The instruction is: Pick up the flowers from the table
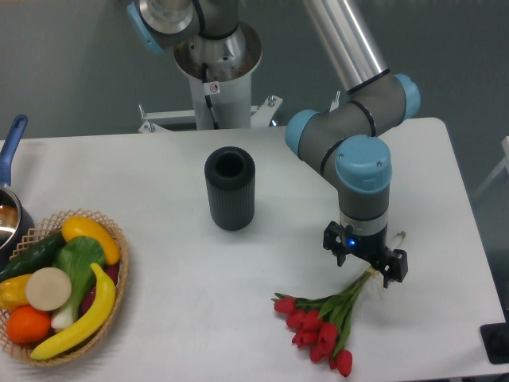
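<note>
The flowers [322,322] are a small bunch of red tulips with green leaves. They lie flat on the white table [199,278] at the front right, buds toward the front and stems running back right. My gripper [367,265] points down at a slight tilt over the stems, low above the tabletop. Its black fingers [395,269] stand apart on either side of the stems, so it looks open. The stems pass under the gripper and their tip [400,235] shows behind it. Whether the fingers touch the stems I cannot tell.
A black ribbed cylinder vase [230,188] stands upright at the table's middle. A wicker basket [119,270] of vegetables sits at the front left, with a blue-handled pot [9,208] behind it. The robot's base [215,72] is at the back.
</note>
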Tool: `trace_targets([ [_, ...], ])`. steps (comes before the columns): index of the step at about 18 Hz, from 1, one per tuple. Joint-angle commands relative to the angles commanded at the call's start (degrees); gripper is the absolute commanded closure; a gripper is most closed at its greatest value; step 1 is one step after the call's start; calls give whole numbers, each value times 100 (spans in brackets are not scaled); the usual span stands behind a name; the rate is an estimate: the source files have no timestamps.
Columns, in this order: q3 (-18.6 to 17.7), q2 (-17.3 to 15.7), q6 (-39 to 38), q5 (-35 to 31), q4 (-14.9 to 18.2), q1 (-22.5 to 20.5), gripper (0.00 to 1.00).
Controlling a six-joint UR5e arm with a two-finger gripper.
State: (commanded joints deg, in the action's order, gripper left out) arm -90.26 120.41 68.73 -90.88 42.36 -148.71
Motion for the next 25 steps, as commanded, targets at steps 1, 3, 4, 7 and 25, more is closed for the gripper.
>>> trace_targets([
  [1, 0, 0, 0, 0, 0, 0, 0],
  [3, 0, 9, -17, 0, -35, 0, 0],
  [4, -9, 18, -18, 0, -122, 9, 0],
  [7, -9, 175, -26, 9, -395, 44, 0],
  [25, 167, 764, 211, 26, -440, 343, 0],
])
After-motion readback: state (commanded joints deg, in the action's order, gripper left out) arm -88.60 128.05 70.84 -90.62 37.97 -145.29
